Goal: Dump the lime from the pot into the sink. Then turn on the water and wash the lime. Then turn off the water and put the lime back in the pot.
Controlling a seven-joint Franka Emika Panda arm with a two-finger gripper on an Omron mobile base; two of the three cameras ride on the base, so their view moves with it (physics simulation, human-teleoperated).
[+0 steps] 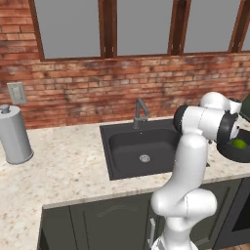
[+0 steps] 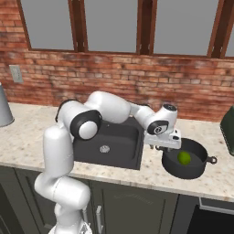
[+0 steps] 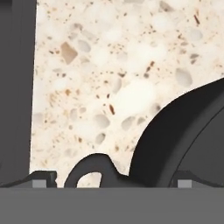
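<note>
Lime (image 1: 239,143) sits in the pot (image 1: 234,154) on the speckled stone counter (image 1: 63,166), right of the black sink (image 1: 141,151) under a brick wall. From the right side, the gripper (image 2: 165,147) hangs at the pot's left rim, probably lining up on its handle. Looking down the hand, both fingertips (image 3: 43,179) stand wide apart, holding nothing, the handle loop (image 3: 94,168) between them.

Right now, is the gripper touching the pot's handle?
Cannot tell. In the hand view the pot and its loop handle sit between the open gripper's fingertips, but the pads' faces are cut off, so neither contact nor gap shows plainly.
</note>
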